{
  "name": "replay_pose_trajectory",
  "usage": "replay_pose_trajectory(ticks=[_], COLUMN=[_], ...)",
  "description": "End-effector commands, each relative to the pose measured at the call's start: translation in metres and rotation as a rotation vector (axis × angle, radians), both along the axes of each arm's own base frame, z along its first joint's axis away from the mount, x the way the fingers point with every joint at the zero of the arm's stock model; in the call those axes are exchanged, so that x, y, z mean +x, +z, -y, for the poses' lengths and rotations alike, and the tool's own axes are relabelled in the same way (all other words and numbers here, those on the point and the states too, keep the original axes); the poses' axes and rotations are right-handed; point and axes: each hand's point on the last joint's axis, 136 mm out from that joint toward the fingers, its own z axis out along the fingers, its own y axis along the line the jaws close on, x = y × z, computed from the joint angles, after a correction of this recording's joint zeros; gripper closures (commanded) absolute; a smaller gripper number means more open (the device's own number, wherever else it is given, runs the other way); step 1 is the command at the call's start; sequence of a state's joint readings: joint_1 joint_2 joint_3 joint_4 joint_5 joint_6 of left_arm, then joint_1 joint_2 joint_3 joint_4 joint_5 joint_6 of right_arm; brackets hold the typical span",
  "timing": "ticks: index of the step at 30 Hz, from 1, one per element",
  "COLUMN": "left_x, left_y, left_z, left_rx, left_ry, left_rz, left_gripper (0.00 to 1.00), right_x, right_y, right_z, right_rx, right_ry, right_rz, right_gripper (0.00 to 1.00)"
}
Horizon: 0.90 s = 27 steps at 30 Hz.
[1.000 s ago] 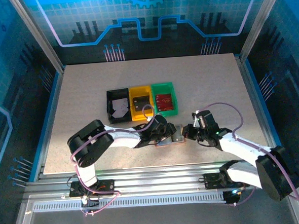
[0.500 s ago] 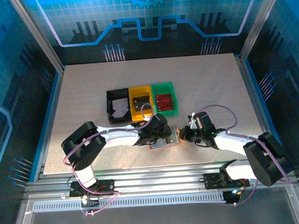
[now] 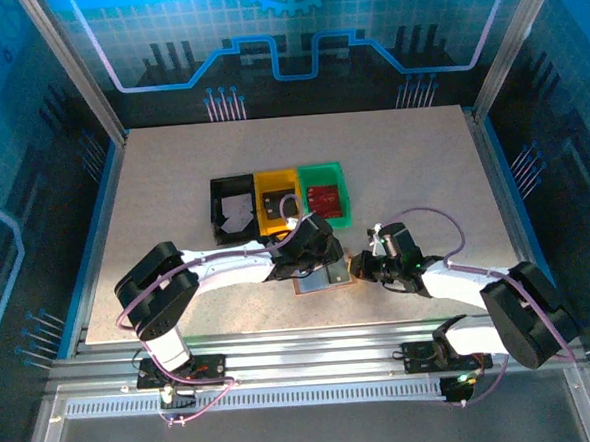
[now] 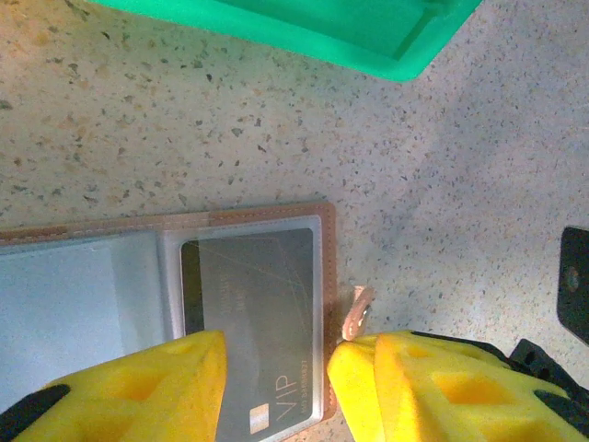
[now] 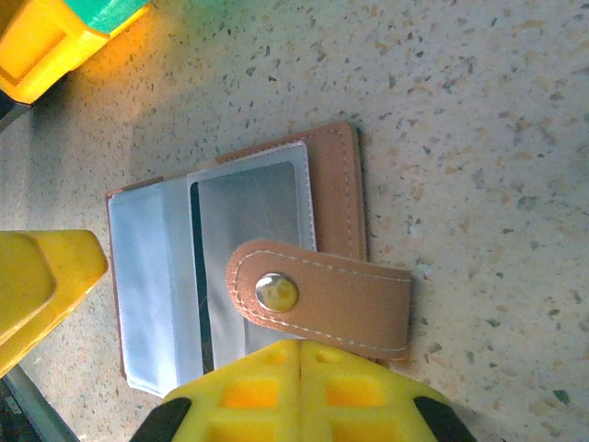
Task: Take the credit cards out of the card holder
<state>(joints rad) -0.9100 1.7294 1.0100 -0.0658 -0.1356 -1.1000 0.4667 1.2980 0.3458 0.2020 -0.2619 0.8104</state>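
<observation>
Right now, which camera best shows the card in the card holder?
The left wrist view: the dark card lies close behind the card holder's clear sleeve, VIP lettering legible. In the right wrist view, glare and the snap strap hide most of it. In the top external view it is only a small dark rectangle.

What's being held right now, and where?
The right gripper: jaws look shut on the card holder's snap strap, at its edge. The left gripper: jaws open astride the dark card, gripping nothing.
</observation>
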Motion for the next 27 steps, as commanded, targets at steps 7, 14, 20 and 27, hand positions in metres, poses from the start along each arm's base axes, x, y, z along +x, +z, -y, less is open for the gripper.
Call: replay_pose_trajectory(ticks=[7,14,20,27], left_x=[-0.008,-0.014,-0.019,-0.019], left_y=[-0.03,-0.046,-0.056,-0.058], left_z=[-0.003,-0.006,-0.009,-0.01], left_rx=[0.025,0.039,0.051,0.036], left_ry=[0.008,0.007,0.01,0.02], left_rz=[-0.045,-0.069,-0.08,-0.072], left_gripper=[0.54,0.55,0.55,0.61], right_x=[0.003,0.002,-0.001,-0.005], right_y=[-0.007,-0.014,-0.02,-0.028], right_z=[-0.008,-0.01,-0.01,-0.012], right_rx=[0.0,0.002,-0.002,-0.002], right_ry=[0.007,0.006,0.006,0.013], right_rz=[-0.006,-0.01,-0.022,-0.039], right_gripper=[1.0,1.0,1.0,1.0])
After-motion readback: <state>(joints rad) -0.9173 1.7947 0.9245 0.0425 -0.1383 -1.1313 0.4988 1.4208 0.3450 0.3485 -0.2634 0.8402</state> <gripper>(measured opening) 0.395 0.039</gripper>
